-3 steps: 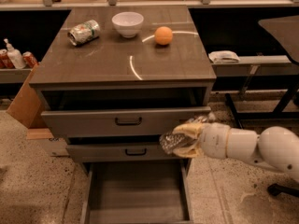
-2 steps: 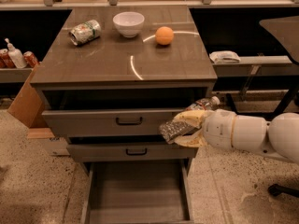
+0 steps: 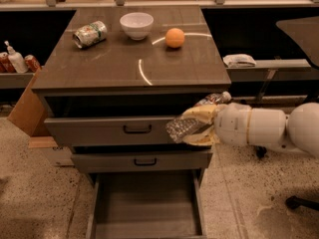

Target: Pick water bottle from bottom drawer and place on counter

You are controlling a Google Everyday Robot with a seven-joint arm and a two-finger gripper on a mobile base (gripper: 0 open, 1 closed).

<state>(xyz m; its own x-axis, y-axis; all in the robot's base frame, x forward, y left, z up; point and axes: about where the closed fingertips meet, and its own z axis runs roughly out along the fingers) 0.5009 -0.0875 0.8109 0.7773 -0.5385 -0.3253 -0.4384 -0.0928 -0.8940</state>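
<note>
The jaws of your gripper (image 3: 197,126) pinch the water bottle (image 3: 177,129) beside the upper drawer fronts (image 3: 107,131), above the open bottom drawer (image 3: 147,210) and below the counter (image 3: 112,66), so you're mid-carry: next, lift it over the counter's edge and set it down.

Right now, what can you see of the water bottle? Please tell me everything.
The water bottle is small, of clear crinkled plastic that glints silver. It is tilted, its low end to the left and its other end up to the right, near the counter edge. The yellowish pincer, at the cabinet's right front, is closed around its middle and hides part of it. It hangs before the upper drawer front, above the open bottom drawer.
</note>
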